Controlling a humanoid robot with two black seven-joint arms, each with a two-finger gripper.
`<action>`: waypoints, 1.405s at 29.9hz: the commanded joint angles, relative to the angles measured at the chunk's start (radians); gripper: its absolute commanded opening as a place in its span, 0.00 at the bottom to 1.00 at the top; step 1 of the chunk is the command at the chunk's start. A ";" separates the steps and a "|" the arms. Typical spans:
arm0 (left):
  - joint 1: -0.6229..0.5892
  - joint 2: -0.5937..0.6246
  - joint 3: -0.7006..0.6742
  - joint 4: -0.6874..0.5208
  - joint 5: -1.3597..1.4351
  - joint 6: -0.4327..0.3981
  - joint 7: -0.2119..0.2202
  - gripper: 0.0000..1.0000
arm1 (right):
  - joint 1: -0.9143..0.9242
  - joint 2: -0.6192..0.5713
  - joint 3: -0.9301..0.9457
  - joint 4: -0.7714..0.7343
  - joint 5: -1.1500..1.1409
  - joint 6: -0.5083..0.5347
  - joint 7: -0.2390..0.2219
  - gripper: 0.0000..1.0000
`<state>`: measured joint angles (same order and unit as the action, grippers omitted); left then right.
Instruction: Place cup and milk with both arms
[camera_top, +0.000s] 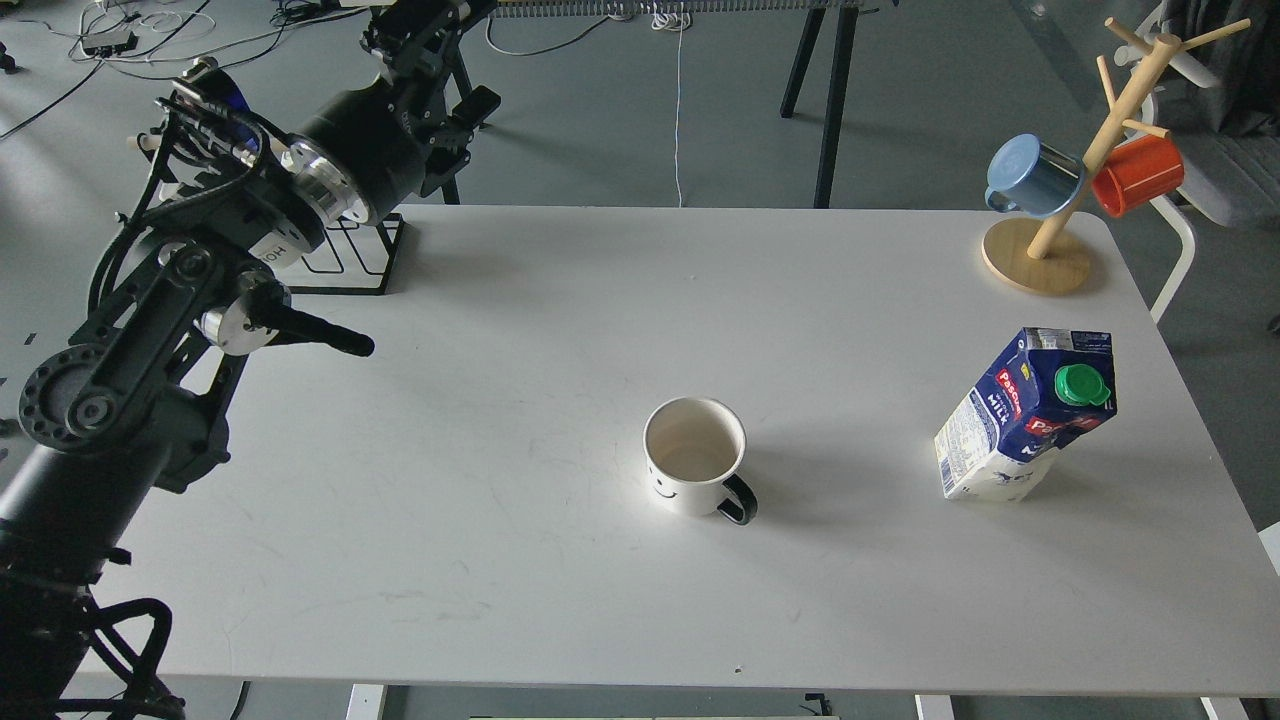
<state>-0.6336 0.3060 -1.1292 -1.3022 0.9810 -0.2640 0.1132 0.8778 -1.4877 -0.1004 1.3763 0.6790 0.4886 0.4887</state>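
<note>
The white cup (695, 455) with a black handle and a smiley face stands upright and empty at the middle of the white table (560, 300). The blue and white milk carton (1030, 415) with a green cap stands to its right, near the table's right edge. My left arm comes in from the left and rises over the table's far left corner. Its gripper (440, 40) is at the top of the view, far from the cup, dark and end-on, so its fingers cannot be told apart. My right arm and gripper are out of view.
A wooden mug tree (1060, 200) at the far right corner holds a blue mug (1030, 175) and an orange mug (1140, 172). A black wire rack (350, 260) sits at the far left corner under my left arm. Black table legs (830, 100) stand behind the table.
</note>
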 joint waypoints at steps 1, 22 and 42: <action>-0.003 0.002 0.005 -0.002 0.001 0.000 0.000 1.00 | 0.024 0.010 0.066 -0.017 0.010 0.000 0.000 0.99; -0.011 0.009 0.005 -0.020 0.001 0.025 0.005 1.00 | 0.133 0.294 0.361 -0.137 -0.024 0.000 0.000 0.99; -0.009 -0.001 0.005 -0.020 0.001 0.031 0.003 1.00 | 0.144 0.379 0.465 -0.125 0.193 0.000 0.000 0.99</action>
<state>-0.6424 0.3087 -1.1244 -1.3222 0.9818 -0.2344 0.1166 1.0278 -1.1211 0.3657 1.2521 0.7481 0.4887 0.4887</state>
